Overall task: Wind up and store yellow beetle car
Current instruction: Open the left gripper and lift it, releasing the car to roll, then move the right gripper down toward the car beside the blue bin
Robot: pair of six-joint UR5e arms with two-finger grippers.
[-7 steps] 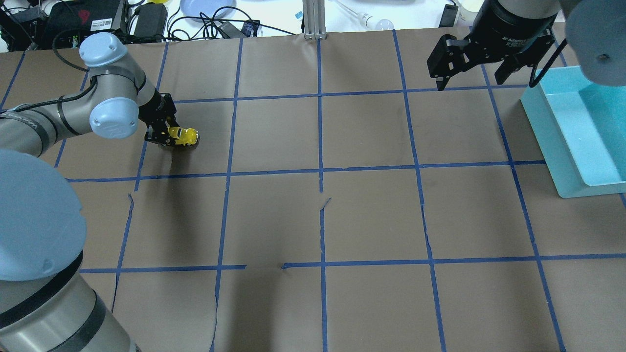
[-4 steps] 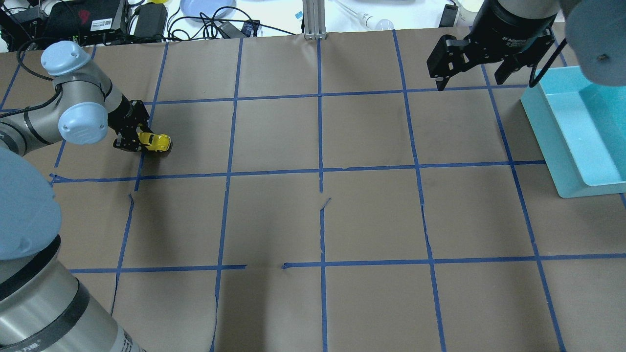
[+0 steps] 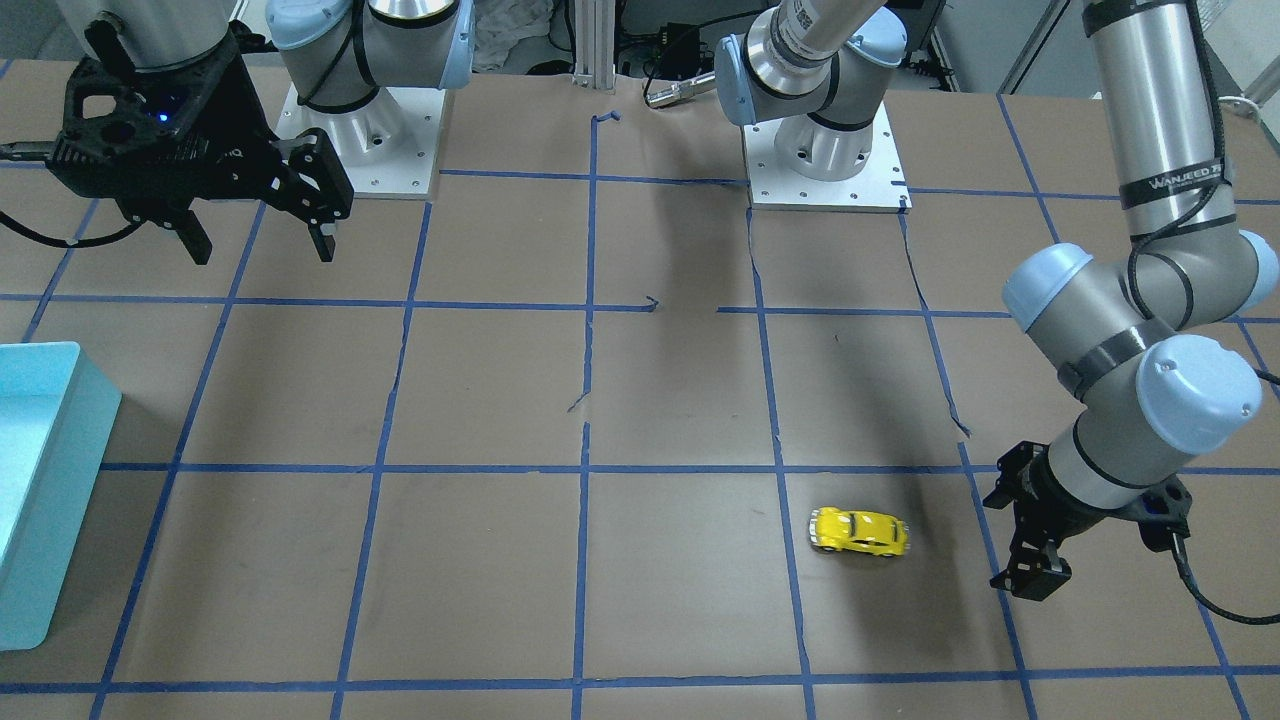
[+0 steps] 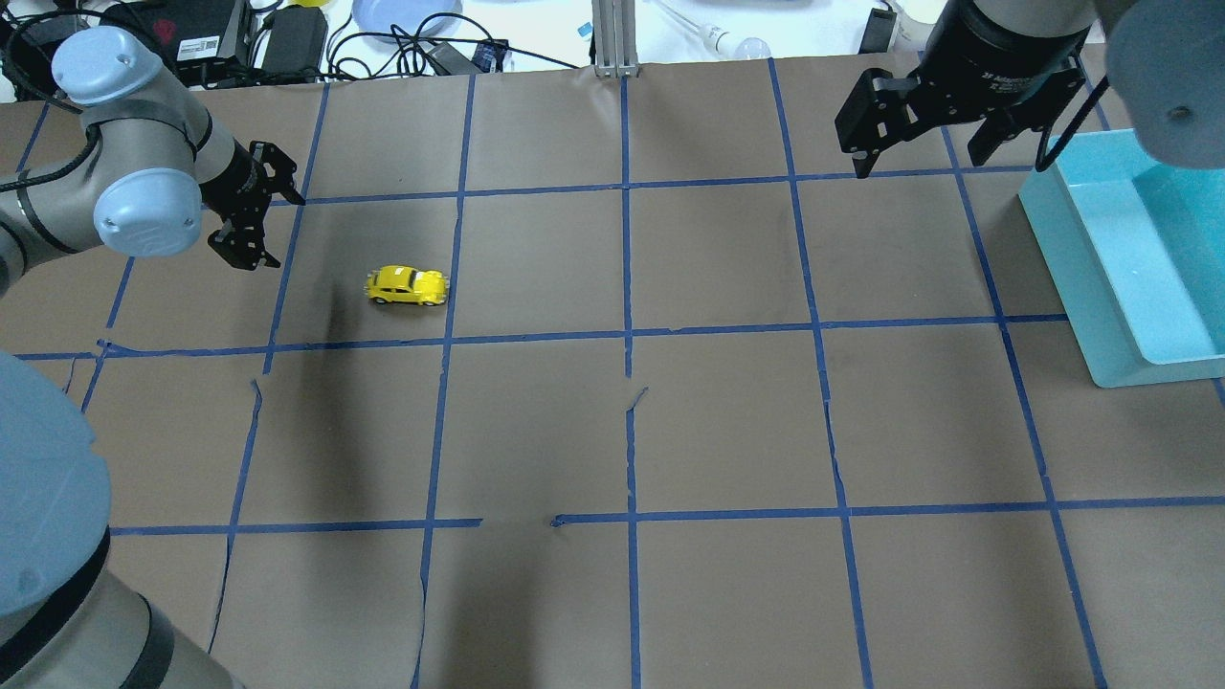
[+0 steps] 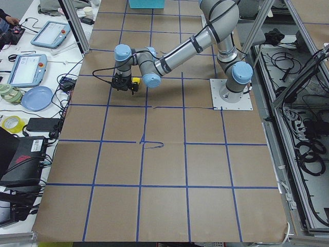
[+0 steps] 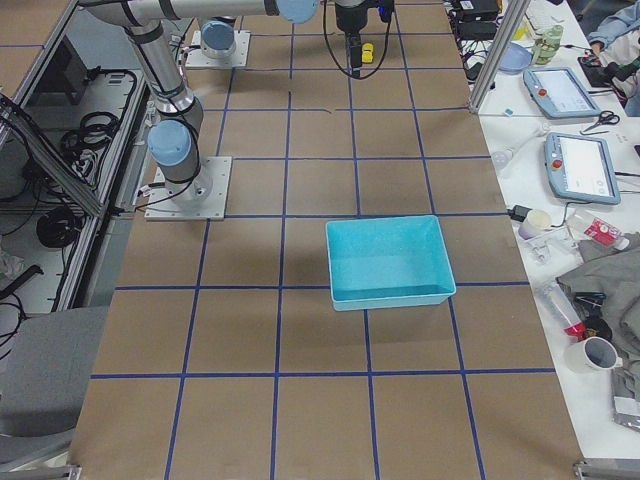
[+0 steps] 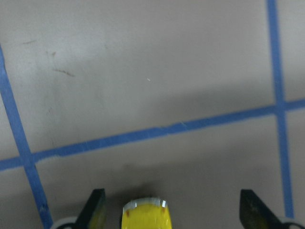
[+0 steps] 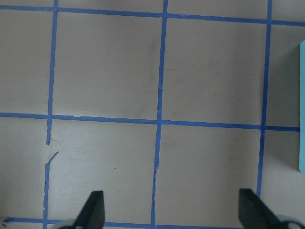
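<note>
Yellow car [image 4: 407,285]: cropped in wrist view; glossy, upright on bench [image 4: 727,421].
Left pincer [image 4: 284,233]: spread.
Right pincer [image 4: 947,170]: spread.

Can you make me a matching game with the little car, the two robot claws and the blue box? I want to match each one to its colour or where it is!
Things:
1. car
2. left gripper
3. right gripper
4. bin

Descriptions:
A. light blue, on the table
B. open, near the car but not touching it
C. yellow, on the table with nothing holding it
D. open, near the bin

Pairs: 1-C, 2-B, 3-D, 4-A
</note>
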